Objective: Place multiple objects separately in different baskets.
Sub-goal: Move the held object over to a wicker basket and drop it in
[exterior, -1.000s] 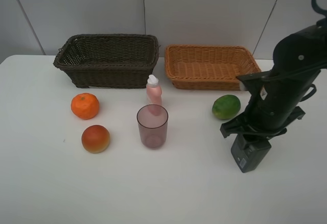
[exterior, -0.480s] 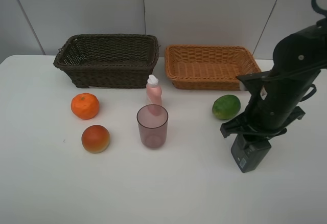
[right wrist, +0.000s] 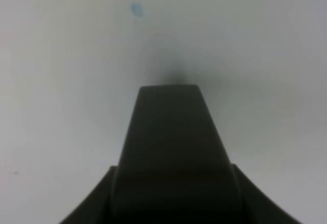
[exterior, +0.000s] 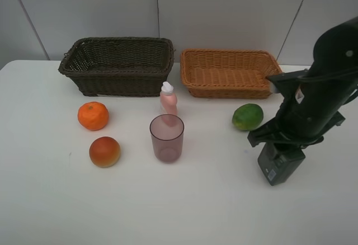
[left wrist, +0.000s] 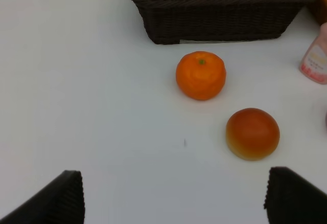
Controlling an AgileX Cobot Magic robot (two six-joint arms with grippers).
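Observation:
On the white table lie an orange tangerine (exterior: 93, 116) (left wrist: 201, 75) and a red-orange round fruit (exterior: 104, 151) (left wrist: 253, 133) at the left. A translucent purple cup (exterior: 166, 138) stands in the middle, with a small pink white-capped bottle (exterior: 168, 100) just behind it. A green fruit (exterior: 247, 116) lies right of centre. The dark brown basket (exterior: 84, 83) (left wrist: 219, 17) and the light orange-tan basket (exterior: 224, 92) stand at the back. My right gripper (exterior: 278, 169) (right wrist: 169, 88) points down beside the green fruit, shut on a dark box just off the table. My left gripper (left wrist: 173, 198) is wide open, short of the two left fruits.
The black right arm (exterior: 313, 99) rises over the table's right side, in front of the light basket's right end. A grey panelled wall stands behind the baskets. The left arm is out of the exterior high view.
The right arm has shifted a little to the right, away from the green fruit. The dark box in my right gripper has moved with it; the other objects and baskets have stayed put.

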